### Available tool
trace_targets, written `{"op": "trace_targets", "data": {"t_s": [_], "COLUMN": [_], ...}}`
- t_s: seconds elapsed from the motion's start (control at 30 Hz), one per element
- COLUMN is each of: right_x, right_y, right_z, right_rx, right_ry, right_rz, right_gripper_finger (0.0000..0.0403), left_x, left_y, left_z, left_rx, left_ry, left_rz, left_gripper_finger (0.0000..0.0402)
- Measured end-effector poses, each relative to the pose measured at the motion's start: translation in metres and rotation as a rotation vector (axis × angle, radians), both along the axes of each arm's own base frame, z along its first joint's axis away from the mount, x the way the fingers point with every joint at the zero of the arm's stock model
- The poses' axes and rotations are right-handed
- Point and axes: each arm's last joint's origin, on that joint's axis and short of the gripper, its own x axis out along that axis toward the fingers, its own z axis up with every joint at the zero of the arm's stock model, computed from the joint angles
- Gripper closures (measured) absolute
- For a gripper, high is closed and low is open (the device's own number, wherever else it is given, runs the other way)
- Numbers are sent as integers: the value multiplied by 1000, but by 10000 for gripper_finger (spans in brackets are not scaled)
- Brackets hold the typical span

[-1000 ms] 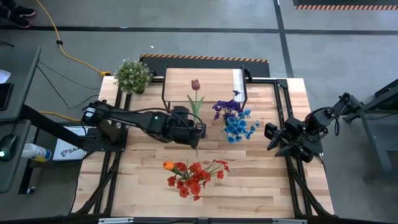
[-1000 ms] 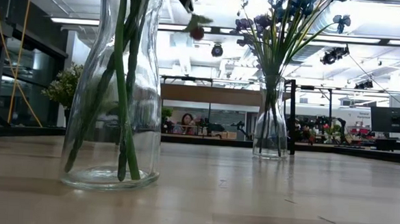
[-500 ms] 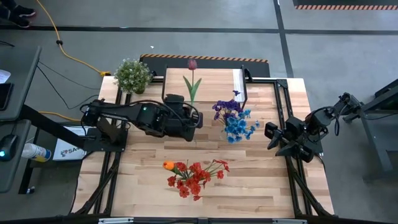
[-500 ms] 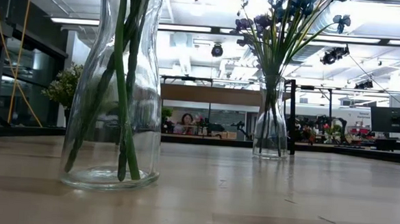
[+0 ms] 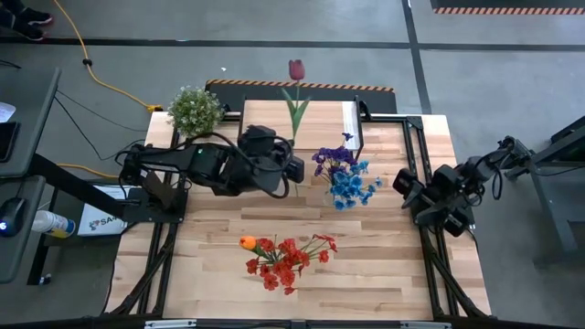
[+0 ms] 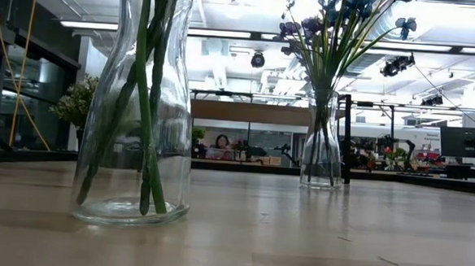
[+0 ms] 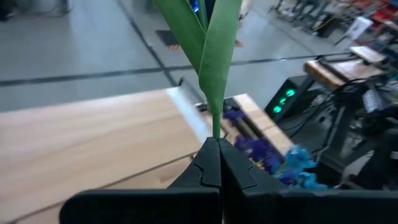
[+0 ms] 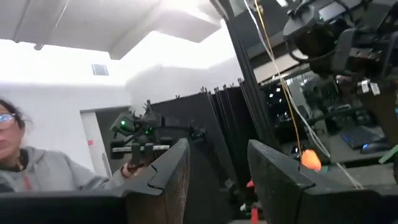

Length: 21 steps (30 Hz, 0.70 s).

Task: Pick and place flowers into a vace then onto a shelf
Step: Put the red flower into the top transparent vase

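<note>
While my left jaws [image 7: 214, 163] are pressed fully together on the green stem of a maroon flower [image 5: 295, 69], that flower stands up out of the grip, its dark bloom reaching past the far edge of the shelf [image 5: 260, 114] in the high view. From my left wrist I see two long green leaves rising straight from where the jaws meet. My left arm lies across the worktop [image 5: 366, 265] from its left side, with the grip just at the near edge of the shelf.

My right jaws [image 8: 214, 165] stand partly open with nothing between them, held over the right part of the worktop and pointing up into the room; a person shows at the edge of that wrist view.

Just right of my left grip sits a glass vase [image 6: 322, 141] holding the blue and purple flowers [image 5: 345, 174]. Nearer the front of the worktop a second vase [image 6: 137, 103] holds the red flowers [image 5: 285, 259] and one orange bloom [image 5: 247, 243]. A bushy potted plant [image 5: 195, 110] stands at the far left corner, beside the shelf.
</note>
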Motion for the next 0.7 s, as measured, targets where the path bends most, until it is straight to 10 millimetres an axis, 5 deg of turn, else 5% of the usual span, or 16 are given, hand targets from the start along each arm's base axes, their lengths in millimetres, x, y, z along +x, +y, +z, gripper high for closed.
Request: {"op": "trace_targets", "data": {"t_s": [0.7], "right_x": [-8], "right_y": [-6], "right_z": [16], "right_rx": [-25], "right_ry": [-237], "right_rz": [-159], "right_gripper_finger": [249], "left_x": [15], "left_y": [-23], "left_z": [32], "left_rx": [165], "left_ry": [-137], "left_rz": [-239], "left_gripper_finger": [380]}}
